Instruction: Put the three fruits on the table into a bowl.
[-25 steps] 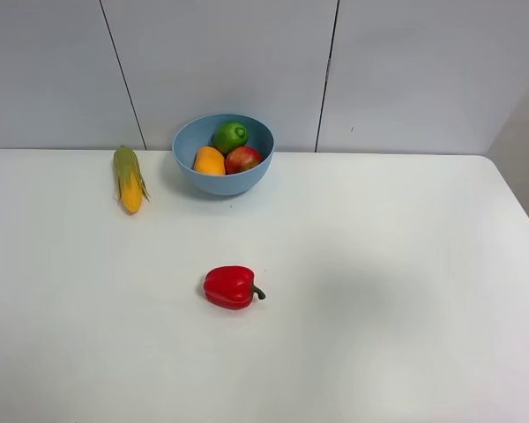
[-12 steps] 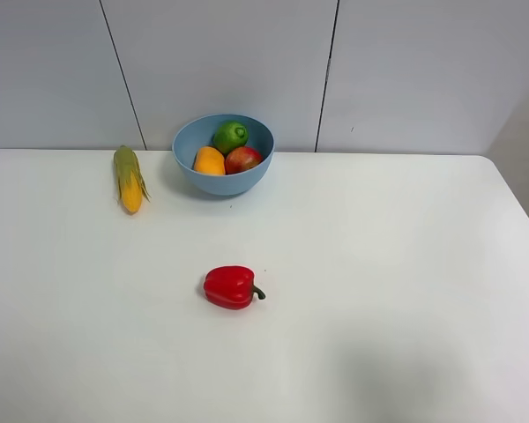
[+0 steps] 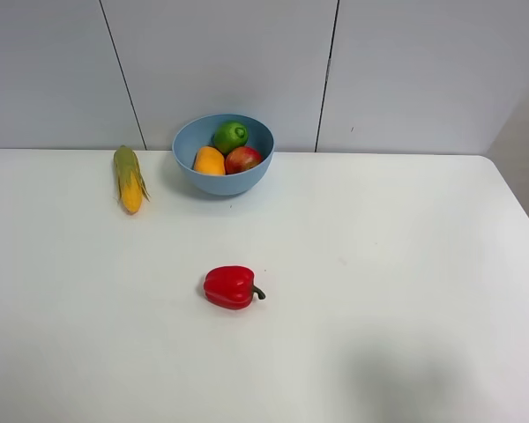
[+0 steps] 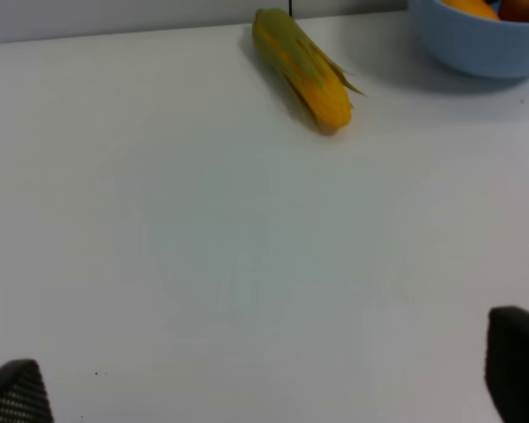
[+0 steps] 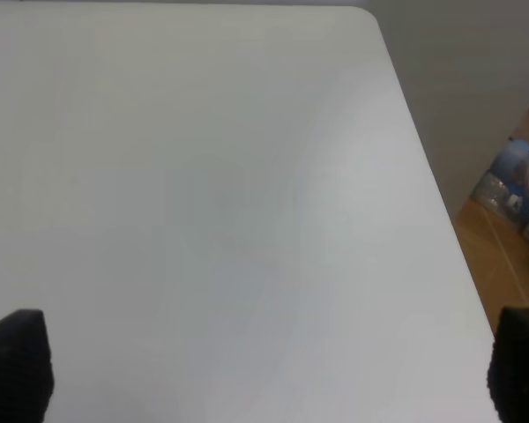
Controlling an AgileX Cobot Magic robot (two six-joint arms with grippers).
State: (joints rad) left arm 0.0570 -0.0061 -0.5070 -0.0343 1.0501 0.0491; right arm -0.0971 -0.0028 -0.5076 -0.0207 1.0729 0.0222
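— Near the far edge of the worktop (image 3: 406,264), left of middle, the bowl (image 3: 194,141) holds mango (image 3: 209,161), apple (image 3: 243,159) and lime (image 3: 230,136); are the hands busy?

— Both released; left hand (image 4: 264,388) and right hand (image 5: 264,370) show tips wide apart, empty. Smooth, round, firm-looking fruit; I'd grip any across its widest middle.

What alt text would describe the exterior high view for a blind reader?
A blue bowl at the back of a white table holds a mango, an apple and a lime. A corn cob lies left of it, a red pepper nearer the front.
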